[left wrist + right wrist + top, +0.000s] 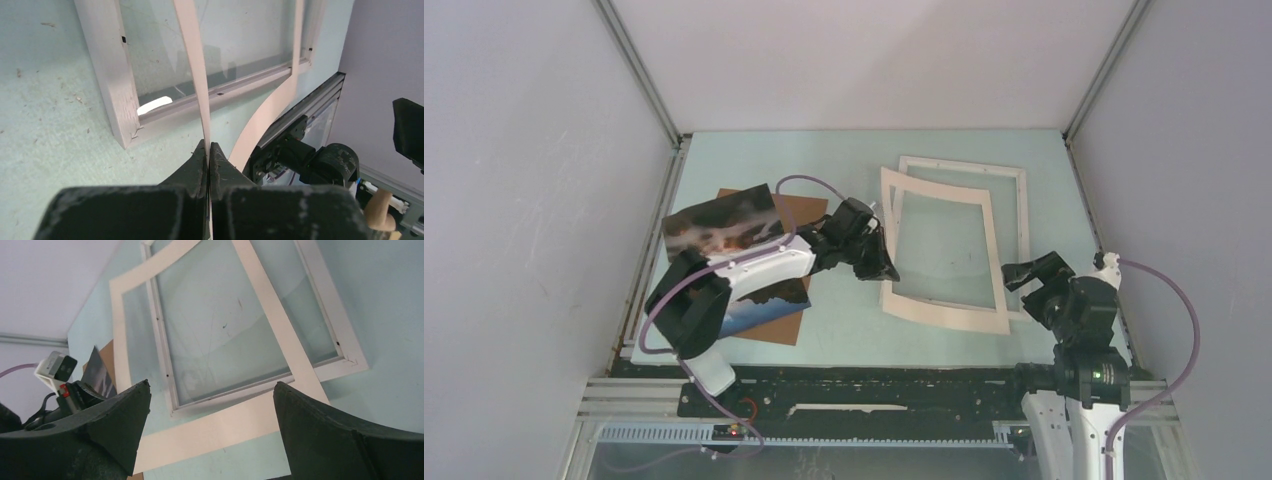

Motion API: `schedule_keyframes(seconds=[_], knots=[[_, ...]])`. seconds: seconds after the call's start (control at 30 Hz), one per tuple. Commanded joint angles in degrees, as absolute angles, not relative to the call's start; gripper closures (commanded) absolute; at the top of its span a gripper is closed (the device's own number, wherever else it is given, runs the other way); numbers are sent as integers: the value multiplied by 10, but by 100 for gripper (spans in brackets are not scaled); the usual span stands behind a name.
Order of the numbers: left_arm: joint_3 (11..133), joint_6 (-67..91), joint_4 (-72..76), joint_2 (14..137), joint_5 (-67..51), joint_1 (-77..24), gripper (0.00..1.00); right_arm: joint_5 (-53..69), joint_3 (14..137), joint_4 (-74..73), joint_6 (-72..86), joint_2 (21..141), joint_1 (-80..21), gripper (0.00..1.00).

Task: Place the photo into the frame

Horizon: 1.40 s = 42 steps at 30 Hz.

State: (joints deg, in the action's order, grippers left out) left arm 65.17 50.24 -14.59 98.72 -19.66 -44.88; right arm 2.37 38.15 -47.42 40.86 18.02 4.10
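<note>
The white frame with its clear pane lies flat at the back right of the table. A cream mat border with an open middle lies askew over it. My left gripper is shut on the mat's left edge; in the left wrist view the thin mat strip runs up from the pinched jaws across the frame. The photo, with dark sky and clouds, rests at the left, partly hidden under the left arm. My right gripper is open by the mat's right strip and holds nothing.
A brown backing board lies under the photo at the left. Grey walls close in the table on three sides, and a black rail runs along the near edge. The right arm's base shows past the mat.
</note>
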Motion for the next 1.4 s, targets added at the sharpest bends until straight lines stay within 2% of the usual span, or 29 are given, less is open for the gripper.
schedule_keyframes(seconds=[0.0, 0.53, 1.0, 1.23, 1.37], knots=[[618, 513, -122, 910, -147, -461, 100, 60, 381, -418, 377, 182, 39, 0], [791, 478, -198, 1040, -184, -437, 100, 58, 379, -417, 362, 164, 41, 0], [841, 510, -167, 1102, -230, -410, 100, 50, 380, -412, 359, 171, 43, 0], [838, 542, -131, 1087, -216, -410, 100, 52, 380, -409, 364, 174, 44, 0], [809, 554, -115, 1062, -165, -413, 100, 50, 380, -410, 365, 175, 44, 0]])
